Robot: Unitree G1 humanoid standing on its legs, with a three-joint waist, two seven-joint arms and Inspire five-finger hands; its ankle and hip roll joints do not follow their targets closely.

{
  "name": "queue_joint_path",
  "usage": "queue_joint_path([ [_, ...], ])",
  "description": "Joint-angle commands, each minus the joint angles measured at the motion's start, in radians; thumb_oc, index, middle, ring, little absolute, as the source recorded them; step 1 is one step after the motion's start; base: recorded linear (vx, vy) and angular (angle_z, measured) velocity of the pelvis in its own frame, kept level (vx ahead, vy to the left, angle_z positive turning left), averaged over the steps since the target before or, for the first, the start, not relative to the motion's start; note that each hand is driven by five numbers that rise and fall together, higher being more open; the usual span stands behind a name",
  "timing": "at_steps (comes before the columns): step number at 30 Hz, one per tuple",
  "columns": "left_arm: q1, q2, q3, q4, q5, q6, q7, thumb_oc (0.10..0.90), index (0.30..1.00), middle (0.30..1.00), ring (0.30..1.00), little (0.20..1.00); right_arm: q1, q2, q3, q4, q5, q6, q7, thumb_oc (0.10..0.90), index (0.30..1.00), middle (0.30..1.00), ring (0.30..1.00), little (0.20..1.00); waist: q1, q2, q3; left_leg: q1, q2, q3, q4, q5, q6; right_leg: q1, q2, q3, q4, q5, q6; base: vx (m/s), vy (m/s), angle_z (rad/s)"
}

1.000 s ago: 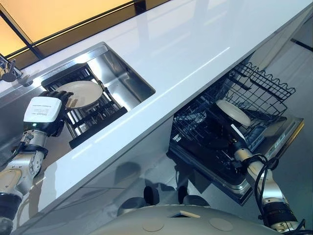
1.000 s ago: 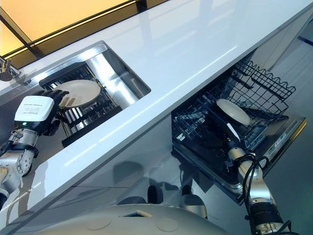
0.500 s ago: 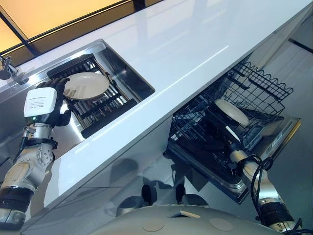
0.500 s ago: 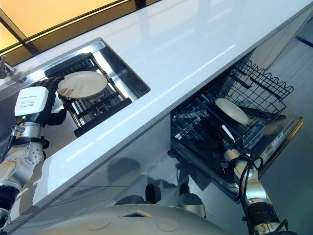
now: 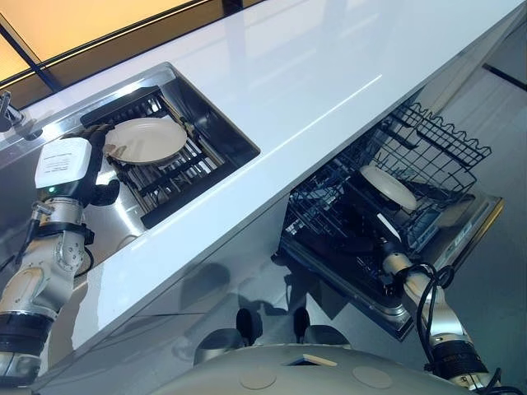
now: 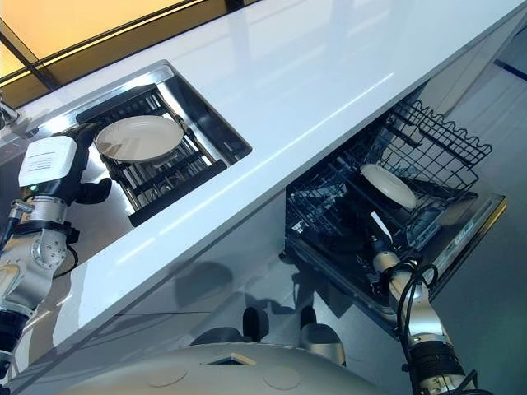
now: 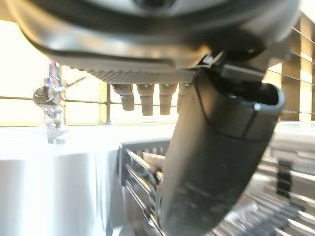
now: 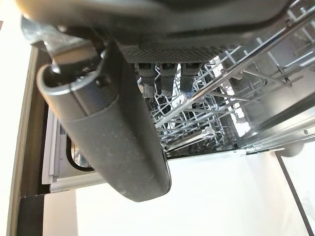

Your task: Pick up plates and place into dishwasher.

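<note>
Your left hand [image 5: 72, 169] was open beside the left edge of a pale plate [image 5: 146, 140] resting on the black rack [image 5: 169, 177] in the sink [image 5: 216, 132] set into the white worktop [image 5: 329, 66]. Its fingers were in view beside the plate. A second plate [image 5: 388, 187] leaned in the dishwasher basket [image 5: 428, 148]. Your right hand [image 6: 372, 236] sat low among the basket wires, fingers straight and holding nothing
</note>
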Motion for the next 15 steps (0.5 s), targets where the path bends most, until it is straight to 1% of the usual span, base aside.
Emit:
queue_joint_path([
  [1, -0.073, 0.127, 0.154, -0.033, 0.036, 0.044, -0.02, 0.8, 0.9, 0.9, 0.9, 0.9, -0.068, -0.03, -0.059, -0.108, 0.01, -0.066, -0.021, 0.8, 0.9, 0.9, 0.9, 0.9, -0.007, 0.06, -0.049, 0.024, -0.047, -0.029, 0.006, -0.125, 0.02, -0.027, 0.056, -0.053, 0.125, -0.153, 0.036, 0.0, 0.0, 0.0],
  [4, -0.046, 0.159, 0.189, -0.031, 0.067, 0.067, -0.114, 0.8, 0.9, 0.9, 0.9, 0.9, -0.066, -0.029, -0.067, -0.115, 0.015, -0.062, -0.032, 0.8, 0.9, 0.9, 0.9, 0.9, -0.002, 0.063, -0.049, 0.022, -0.048, -0.032, 0.006, -0.124, 0.02, -0.025, 0.057, -0.056, 0.121, -0.152, 0.036, 0.0, -0.01, 0.0],
  [6, -0.025, 0.168, 0.21, -0.025, 0.08, 0.078, -0.156, 0.8, 0.9, 0.9, 0.9, 0.9, -0.063, -0.029, -0.073, -0.123, 0.021, -0.056, -0.039, 0.8, 0.9, 0.9, 0.9, 0.9, 0.001, 0.064, -0.049, 0.021, -0.05, -0.035, 0.007, -0.124, 0.021, -0.025, 0.057, -0.056, 0.12, -0.151, 0.036, -0.01, -0.016, 0.0],
  [8, -0.004, 0.177, 0.237, -0.016, 0.083, 0.083, -0.168, 0.8, 0.9, 0.9, 0.9, 0.9, -0.063, -0.029, -0.077, -0.125, 0.028, -0.052, -0.046, 0.8, 0.9, 0.9, 0.9, 0.9, 0.005, 0.065, -0.048, 0.022, -0.051, -0.035, 0.008, -0.125, 0.021, -0.023, 0.057, -0.058, 0.117, -0.151, 0.036, -0.01, -0.017, 0.0],
  [10, 0.006, 0.183, 0.252, -0.009, 0.077, 0.089, -0.153, 0.8, 0.9, 0.9, 0.9, 0.9, -0.062, -0.03, -0.079, -0.122, 0.034, -0.053, -0.046, 0.8, 0.9, 0.9, 0.9, 0.9, 0.007, 0.066, -0.049, 0.022, -0.051, -0.035, 0.01, -0.126, 0.021, -0.023, 0.056, -0.059, 0.117, -0.151, 0.036, 0.0, 0.0, 0.0],
  [12, 0.017, 0.194, 0.29, -0.003, 0.041, 0.061, -0.089, 0.8, 0.9, 0.9, 0.9, 0.9, -0.062, -0.029, -0.08, -0.121, 0.035, -0.051, -0.046, 0.8, 0.9, 0.9, 0.9, 0.9, 0.009, 0.069, -0.049, 0.023, -0.051, -0.035, 0.012, -0.127, 0.02, -0.022, 0.056, -0.061, 0.12, -0.154, 0.034, 0.0, 0.0, 0.0],
  [13, 0.018, 0.197, 0.296, -0.005, 0.029, 0.059, -0.08, 0.8, 0.9, 0.9, 0.9, 0.9, -0.061, -0.029, -0.08, -0.121, 0.035, -0.052, -0.046, 0.8, 0.9, 0.9, 0.9, 0.9, 0.01, 0.069, -0.049, 0.023, -0.051, -0.035, 0.013, -0.127, 0.019, -0.022, 0.056, -0.061, 0.121, -0.155, 0.034, 0.0, 0.0, 0.0],
  [15, 0.01, 0.206, 0.315, -0.021, -0.021, 0.012, -0.027, 0.8, 0.9, 0.9, 0.9, 0.9, -0.056, -0.022, -0.076, -0.118, 0.03, -0.063, -0.046, 0.8, 0.9, 0.9, 0.9, 0.9, 0.009, 0.071, -0.052, 0.023, -0.051, -0.033, 0.014, -0.129, 0.019, -0.023, 0.055, -0.064, 0.126, -0.159, 0.033, 0.0, 0.0, 0.0],
])
